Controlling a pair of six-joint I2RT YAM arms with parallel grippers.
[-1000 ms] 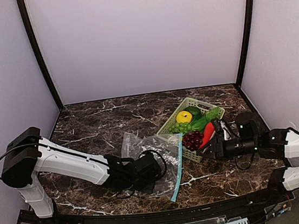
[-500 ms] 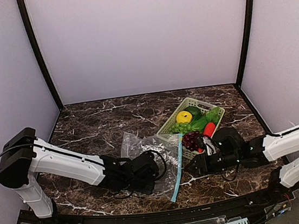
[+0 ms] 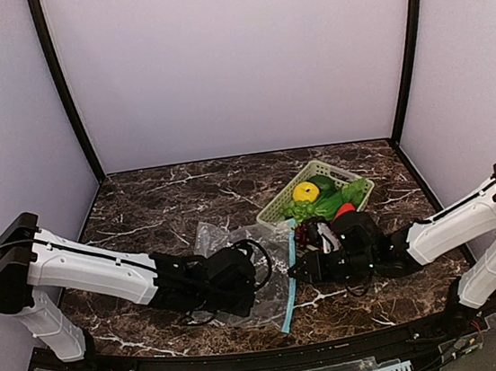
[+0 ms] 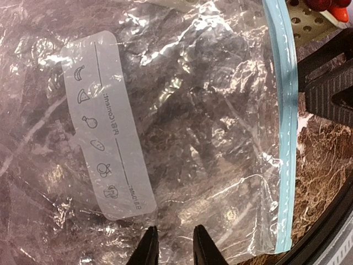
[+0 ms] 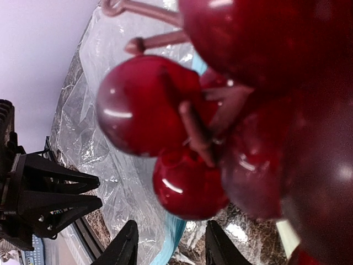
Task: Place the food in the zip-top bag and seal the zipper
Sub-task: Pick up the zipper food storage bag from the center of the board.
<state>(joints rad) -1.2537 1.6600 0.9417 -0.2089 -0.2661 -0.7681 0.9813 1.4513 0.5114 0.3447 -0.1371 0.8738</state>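
- The left jaws, a little apart, grip nothing above the clear flat plastic zip-top bag (image 4: 193,110) on the dark marble desk (image 3: 160,205), so it may slide.
- The right jaws are open and empty near the dark red plastic grapes (image 5: 149,105) beside its teal-blue zipper strip (image 4: 281,138); a shut mouth could block them.

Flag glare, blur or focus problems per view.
Top external: even light, sharp, slight sheen on the zip-top bag. Left wrist: white glints over crinkled plastic, label legible. Right wrist: grapes fill the frame, soft, with specular spots.
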